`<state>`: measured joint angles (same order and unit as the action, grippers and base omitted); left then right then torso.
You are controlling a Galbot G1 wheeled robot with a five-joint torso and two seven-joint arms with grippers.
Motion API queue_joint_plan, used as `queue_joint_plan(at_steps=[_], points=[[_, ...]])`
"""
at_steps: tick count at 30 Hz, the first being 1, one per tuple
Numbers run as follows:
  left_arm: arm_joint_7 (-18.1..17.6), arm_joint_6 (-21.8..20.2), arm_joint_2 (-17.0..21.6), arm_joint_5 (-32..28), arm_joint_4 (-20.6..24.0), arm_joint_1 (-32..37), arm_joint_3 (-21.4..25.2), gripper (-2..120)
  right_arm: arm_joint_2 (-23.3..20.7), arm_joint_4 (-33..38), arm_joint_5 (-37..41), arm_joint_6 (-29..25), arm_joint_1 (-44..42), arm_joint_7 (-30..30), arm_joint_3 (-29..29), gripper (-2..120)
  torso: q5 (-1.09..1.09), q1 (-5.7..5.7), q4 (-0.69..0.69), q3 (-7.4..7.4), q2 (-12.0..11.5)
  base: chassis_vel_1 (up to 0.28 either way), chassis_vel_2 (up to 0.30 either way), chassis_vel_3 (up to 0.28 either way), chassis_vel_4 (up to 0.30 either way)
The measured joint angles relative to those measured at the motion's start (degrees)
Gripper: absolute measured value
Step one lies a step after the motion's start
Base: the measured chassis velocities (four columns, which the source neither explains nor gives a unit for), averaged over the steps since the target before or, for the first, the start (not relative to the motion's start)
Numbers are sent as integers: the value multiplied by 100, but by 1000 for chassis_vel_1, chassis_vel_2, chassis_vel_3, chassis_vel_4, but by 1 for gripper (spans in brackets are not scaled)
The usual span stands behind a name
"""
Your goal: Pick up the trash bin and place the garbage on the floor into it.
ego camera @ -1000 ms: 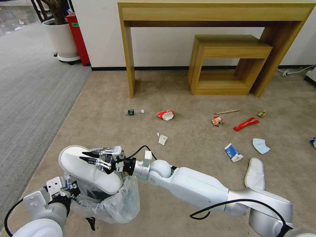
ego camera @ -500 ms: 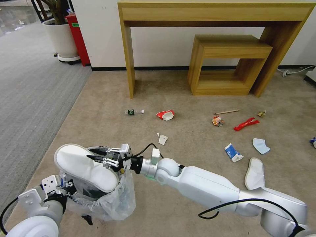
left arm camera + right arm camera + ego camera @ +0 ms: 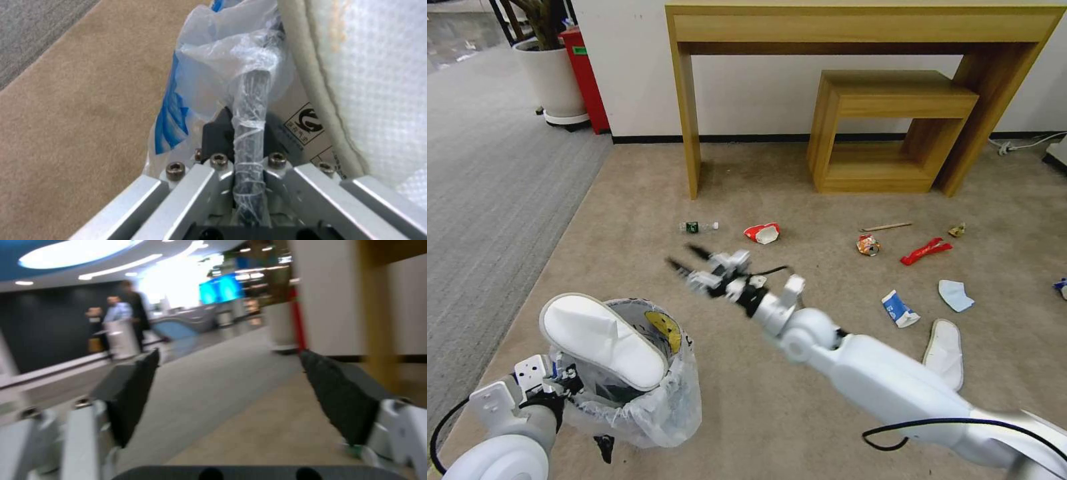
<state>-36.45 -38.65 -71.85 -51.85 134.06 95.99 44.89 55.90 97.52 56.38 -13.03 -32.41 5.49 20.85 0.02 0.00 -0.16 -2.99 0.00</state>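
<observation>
Head view: white slipper (image 3: pixel 602 340) lies across the trash bin (image 3: pixel 647 393) rim and may slide off, since left tool (image 3: pixel 249 173) pinches only the rim, right tool (image 3: pixel 688 260) spread.

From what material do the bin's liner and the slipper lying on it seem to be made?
The liner of the trash bin looks like thin clear plastic film: it is crinkled, glossy and see-through, with blue print in the left wrist view. The slipper seems a soft white non-woven or textile fabric with a matte, finely dimpled surface and a stitched cream edge; the exact fibre cannot be told.
</observation>
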Motion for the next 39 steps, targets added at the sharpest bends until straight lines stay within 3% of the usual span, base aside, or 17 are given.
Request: queue_joint_plan(at_steps=[5, 7, 9, 14, 23, 29, 39], points=[[61, -27, 16, 24, -65, -94, -61, 0, -433, 315, -245, 232, -454, -613, -849, 99, 1, 0, 0, 0, 0, 0, 0, 0, 0], [78, -29, 16, 29, -75, -104, -67, 0, -482, 350, -274, 249, -526, -662, -958, 100, 1, 0, 0, 0, 0, 0, 0, 0, 0], [208, -30, 22, 125, -135, -137, -73, 0, -668, 491, -439, 370, -881, -915, -1497, 100, 0, 0, 1, 0, 0, 0, 0, 0, 0], [298, -27, 37, 197, -197, -161, -84, 0, -907, 614, -591, 554, -1421, -1217, -2212, 100, 0, 0, -1, 0, 0, 0, 0, 0, 0], [336, -2, 42, 211, -228, -166, -106, 0, -935, 623, -729, 556, -1739, -1293, -2479, 100, -1, 0, 3, 0, 0, 0, 0, 0, 0], [394, -19, 103, 218, -344, -179, -9, 0, -916, 627, -821, 1094, -2008, -1959, -2826, 100, -1, 0, 2, 0, 0, 0, 0, 0, 0], [661, -161, 92, 626, -441, -231, -12, 0, -1036, 768, -1258, 1592, -2793, -2457, -3659, 100, -2, 0, 0, 0, 0, 0, 0, 0, 0]])
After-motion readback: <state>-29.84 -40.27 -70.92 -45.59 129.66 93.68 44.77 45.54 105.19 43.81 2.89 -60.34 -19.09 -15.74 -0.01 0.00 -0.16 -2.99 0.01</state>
